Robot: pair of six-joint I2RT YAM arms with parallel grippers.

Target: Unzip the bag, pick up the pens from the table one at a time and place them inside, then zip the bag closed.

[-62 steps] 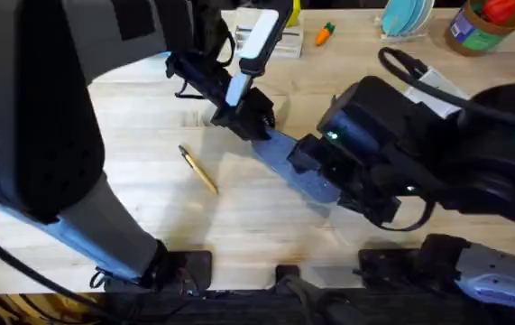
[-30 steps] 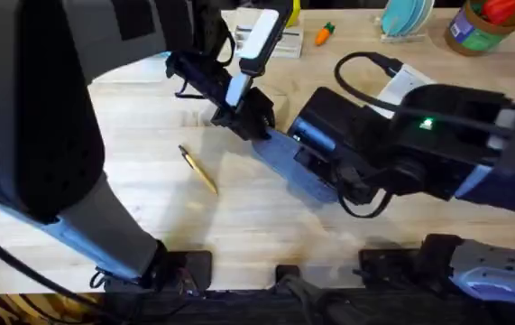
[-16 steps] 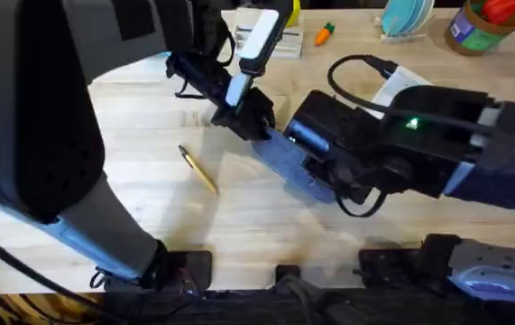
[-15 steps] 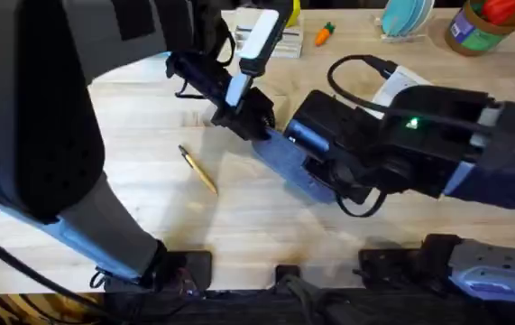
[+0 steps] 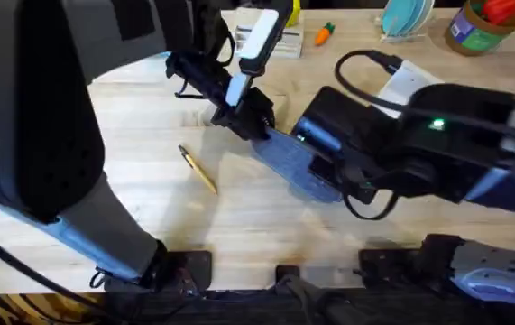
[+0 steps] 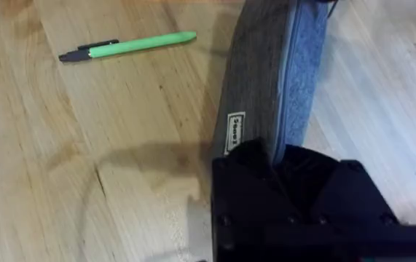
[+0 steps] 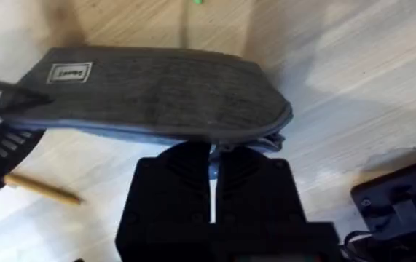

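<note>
Overhead view: a long blue-grey fabric pencil pouch (image 5: 295,165) is laid diagonally near the middle of a pale wooden plank table (image 5: 149,217). Its far end is held by the left gripper (image 5: 255,124), which hangs from a black arm with a white panel. Its near end is covered by the bulky black right gripper (image 5: 343,179). A slim yellow-tan pen (image 5: 198,169) is seen lying on the wood to the left of the pouch, apart from it. A small orange carrot toy (image 5: 326,34) sits at the far edge of the table.

Left wrist view: the pouch (image 6: 269,80) is seen running away from the camera, its zipper seam along the top and a small white label on its side. The black fingers (image 6: 248,164) of the left gripper (image 6: 275,161) are pressed onto the pouch's end, one on each side of the seam. A green pen with a dark end (image 6: 126,46) lies on the table (image 6: 40,160) beside the pouch, not touching it.

Right wrist view: the pouch (image 7: 157,91) is shown lying across, label at one end. The right gripper (image 7: 212,164) is closed to a thin slit at the zipper end of the pouch; whether the pull is pinched cannot be told. The yellow-tan pen (image 7: 41,188) lies on the wood nearby.
</note>
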